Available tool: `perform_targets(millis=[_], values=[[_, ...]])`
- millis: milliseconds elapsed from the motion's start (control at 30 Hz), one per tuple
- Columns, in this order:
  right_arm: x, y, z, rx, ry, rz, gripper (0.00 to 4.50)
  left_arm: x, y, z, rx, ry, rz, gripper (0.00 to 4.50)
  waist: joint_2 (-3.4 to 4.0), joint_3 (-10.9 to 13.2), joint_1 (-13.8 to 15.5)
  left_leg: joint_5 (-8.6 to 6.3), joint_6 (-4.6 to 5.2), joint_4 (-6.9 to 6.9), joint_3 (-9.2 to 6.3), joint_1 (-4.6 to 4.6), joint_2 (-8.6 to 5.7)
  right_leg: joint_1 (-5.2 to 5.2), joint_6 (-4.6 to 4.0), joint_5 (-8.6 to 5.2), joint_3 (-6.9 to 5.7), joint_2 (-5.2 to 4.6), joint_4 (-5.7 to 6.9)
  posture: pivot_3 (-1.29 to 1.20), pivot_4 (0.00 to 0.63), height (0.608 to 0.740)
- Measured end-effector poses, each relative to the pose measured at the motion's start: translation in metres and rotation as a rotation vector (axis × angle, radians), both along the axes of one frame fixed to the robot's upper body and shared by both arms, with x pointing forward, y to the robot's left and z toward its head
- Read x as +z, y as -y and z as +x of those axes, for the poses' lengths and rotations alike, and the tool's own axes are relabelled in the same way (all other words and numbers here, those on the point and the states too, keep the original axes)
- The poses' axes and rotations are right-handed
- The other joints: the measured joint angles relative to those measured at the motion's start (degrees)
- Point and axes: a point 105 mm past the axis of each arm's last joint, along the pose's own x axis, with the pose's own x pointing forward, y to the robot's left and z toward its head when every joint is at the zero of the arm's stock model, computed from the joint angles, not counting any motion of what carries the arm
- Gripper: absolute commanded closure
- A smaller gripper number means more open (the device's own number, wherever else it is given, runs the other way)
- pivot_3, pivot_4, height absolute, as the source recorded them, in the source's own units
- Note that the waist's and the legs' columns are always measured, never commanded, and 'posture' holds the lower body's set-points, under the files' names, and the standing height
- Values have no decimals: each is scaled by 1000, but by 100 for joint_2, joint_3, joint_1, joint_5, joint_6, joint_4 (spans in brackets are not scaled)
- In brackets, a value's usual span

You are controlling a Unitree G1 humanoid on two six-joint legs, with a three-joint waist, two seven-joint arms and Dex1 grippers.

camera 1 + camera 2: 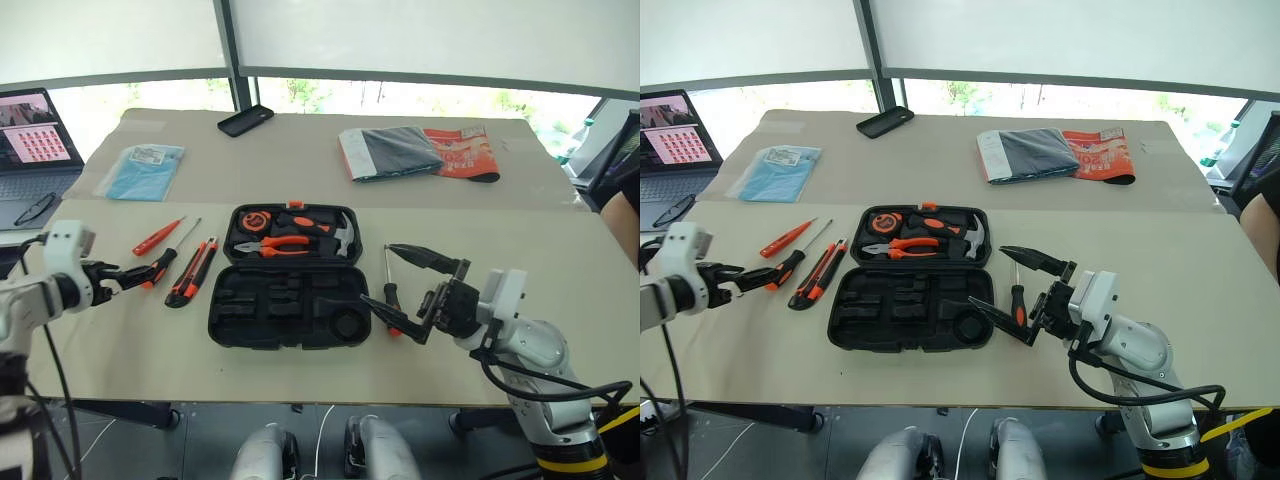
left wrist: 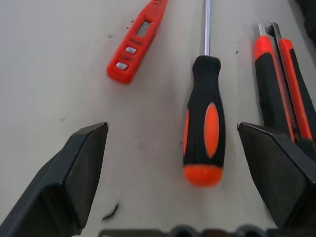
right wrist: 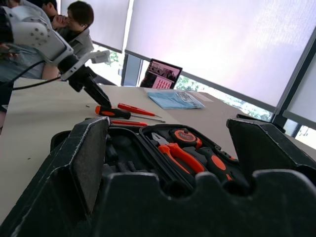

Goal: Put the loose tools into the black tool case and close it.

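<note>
As the left gripper (image 2: 173, 163) is hanging wide-jawed over a black-handled screwdriver (image 2: 203, 118) lying left of the open case (image 1: 285, 318), centring on its handle looks wisest; the right gripper (image 1: 408, 290), also wide and empty, is hovering near another screwdriver (image 1: 389, 292).

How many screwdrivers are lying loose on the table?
2. A slim all-orange voltage tester and a black-and-orange-handled screwdriver lie left of the open black tool case; a second screwdriver lies right of it. More may hide inside the case.
</note>
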Motion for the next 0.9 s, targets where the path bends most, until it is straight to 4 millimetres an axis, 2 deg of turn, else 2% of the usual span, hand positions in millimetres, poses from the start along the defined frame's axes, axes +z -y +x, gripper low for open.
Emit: perform_targets(millis=[200, 233, 267, 400, 433, 500, 533, 767, 833, 900], values=[[-4, -4, -2, 7, -11, -7, 59, -6, 14, 21, -35, -34, 7, 0, -1, 0, 7, -1, 3, 34, -3, -4, 1, 2, -3, -2, 7, -7, 20, 0, 150, 740], [-5, -4, -2, 5, -14, -10, 0, -6, 16, 24, -38, -35, 2, 519, -1, 0, 15, -1, 3, 39, -5, -5, 1, 2, -2, -2, 8, -9, 23, 0, 150, 740], [-6, -4, -2, 3, -16, -10, 0, -7, 17, 26, -37, -38, -2, 644, -1, 0, 24, -1, 4, 42, -5, -4, 1, 3, -2, -2, 9, -13, 27, 0, 150, 740], [-6, -4, -2, -3, -16, -9, 0, -8, 19, 30, -40, -61, -4, 2281, -1, 0, 48, -3, 11, 45, -11, -4, 1, 5, -2, -2, 11, -16, 28, 0, 150, 740], [-6, -4, -2, -4, -14, -11, 0, -9, 18, 30, -45, -70, 4, 2499, -1, 0, 51, -3, 18, 45, -11, -5, 0, 5, -2, -2, 11, -16, 29, 0, 150, 740], [-5, -4, -2, -5, -11, -14, 0, -9, 19, 29, -61, -82, 2, 3343, -1, 0, 52, 17, 60, 45, -10, -5, 0, 5, -3, -3, 10, -16, 27, 0, 150, 740], [-6, -4, -2, -6, -11, -16, 0, -9, 19, 28, -66, -82, -2, 3587, -1, 0, 51, 17, 62, 46, -10, -6, -1, 5, -3, -3, 11, -17, 26, 0, 150, 740], [-9, -3, -4, -14, -20, -24, 0, -1, 14, 21, -92, -47, -32, 3663, -10, 5, 33, 17, 63, 50, -15, -16, 4, -1, -3, -3, 14, -23, 26, 0, 150, 740], [-9, -3, -3, -19, -19, -26, 0, 13, 14, 21, -133, 23, -19, 3663, -22, 12, 24, 18, 60, 50, -19, -19, 7, -3, -3, -3, 13, -30, 25, 0, 150, 740], [-8, -1, -3, -22, -15, -31, 0, 40, 17, 22, -198, 142, 7, 3663, -26, 14, 31, 15, 54, 53, -22, -20, 7, -3, -4, -3, 10, -41, 24, 0, 150, 740]])
